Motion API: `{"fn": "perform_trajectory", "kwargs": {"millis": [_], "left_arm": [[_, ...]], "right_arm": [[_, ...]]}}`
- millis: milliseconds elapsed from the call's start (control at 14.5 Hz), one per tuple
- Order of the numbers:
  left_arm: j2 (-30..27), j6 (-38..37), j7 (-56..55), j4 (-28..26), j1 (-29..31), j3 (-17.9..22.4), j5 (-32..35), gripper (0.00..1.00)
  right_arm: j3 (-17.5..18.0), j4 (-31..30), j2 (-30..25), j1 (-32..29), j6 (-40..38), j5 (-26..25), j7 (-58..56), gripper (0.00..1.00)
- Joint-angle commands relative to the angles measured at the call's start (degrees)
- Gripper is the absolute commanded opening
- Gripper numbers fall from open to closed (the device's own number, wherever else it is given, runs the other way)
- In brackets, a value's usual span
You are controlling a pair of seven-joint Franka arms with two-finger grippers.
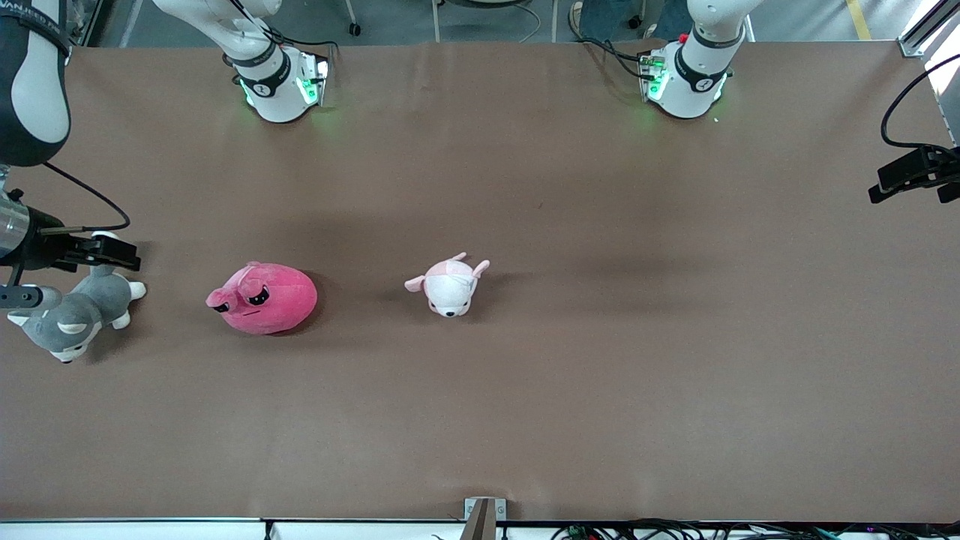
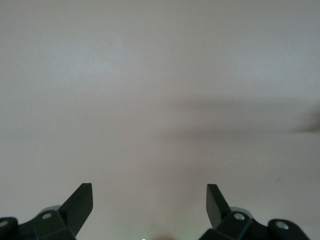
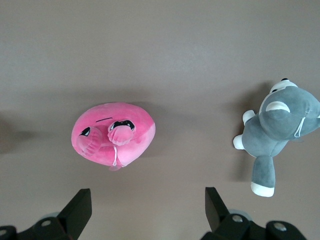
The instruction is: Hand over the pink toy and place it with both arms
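The hot-pink blob plush toy lies on the brown table toward the right arm's end; it also shows in the right wrist view. My right gripper hangs up in the air at that end of the table, over the spot by the grey dog. It is open and empty, and the pink toy is not between its fingers. My left gripper hangs up in the air over the left arm's end of the table. It is open and empty, with only bare table under it.
A grey and white plush dog lies at the right arm's end, beside the pink toy; it also shows in the right wrist view. A small white and pale-pink plush animal lies near the table's middle.
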Motion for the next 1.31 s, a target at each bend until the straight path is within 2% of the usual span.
{"fn": "perform_trajectory", "kwargs": {"millis": [0,276,414,759,897,1034,1241], "left_arm": [[0.3,0.3,-1.3,0.7,0.2,-0.1,0.4,1.00],[0.3,0.3,-1.3,0.7,0.0,-0.1,0.4,1.00],[0.3,0.3,-1.3,0.6,0.0,-0.3,0.6,1.00],[0.6,0.3,-1.3,0.7,-0.2,-0.2,0.6,1.00],[0.7,0.3,-1.6,0.7,-2.9,1.0,1.8,1.00],[0.6,0.3,-2.0,0.7,-9.1,5.8,4.1,1.00],[0.4,0.2,-1.9,0.7,-18.8,15.4,4.1,1.00]], "right_arm": [[0.2,1.2,0.4,-0.1,-0.7,-1.1,-0.4,1.00],[0.2,2.7,0.0,-0.3,-2.1,-0.2,-0.3,1.00],[0.2,2.7,-0.9,-0.4,-6.5,0.4,-0.3,1.00],[-0.1,-3.3,-8.2,-1.7,-7.6,3.8,-0.5,1.00],[-0.1,-6.7,-12.1,-1.7,-6.5,3.8,-0.6,1.00],[-0.1,-8.6,-14.3,-1.3,-5.9,3.7,-0.6,1.00],[0.2,-9.5,-15.5,-1.2,-5.8,3.7,-0.6,1.00]]}}
